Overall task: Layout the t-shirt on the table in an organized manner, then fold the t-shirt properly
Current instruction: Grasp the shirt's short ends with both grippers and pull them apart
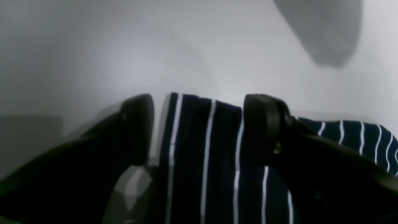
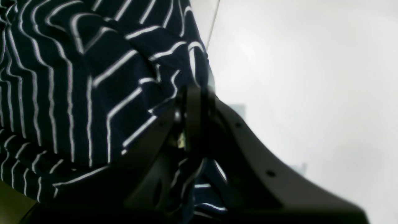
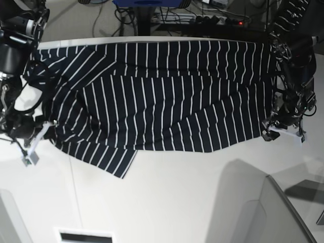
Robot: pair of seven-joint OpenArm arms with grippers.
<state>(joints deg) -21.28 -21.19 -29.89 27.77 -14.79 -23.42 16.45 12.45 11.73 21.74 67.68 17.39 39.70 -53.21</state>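
Observation:
The dark navy t-shirt (image 3: 162, 101) with thin white stripes lies spread wide across the far half of the off-white table (image 3: 177, 192), with folds and a loose corner at the front left. At the shirt's left edge in the base view, my right gripper (image 3: 43, 132) is shut on it. The right wrist view shows its fingertips (image 2: 194, 102) pressed together on bunched t-shirt (image 2: 77, 77) fabric. My left gripper (image 3: 271, 132) stands open at the shirt's right edge. In the left wrist view a strip of t-shirt (image 1: 202, 149) runs between its spread fingers (image 1: 138, 124), with a gap beside one.
Cables and a power strip (image 3: 212, 17) lie behind the table's far edge. A pale raised panel (image 3: 248, 202) stands at the front right. A thin dark seam (image 3: 76, 192) crosses the tabletop at the front left, near a small slot (image 3: 83, 237).

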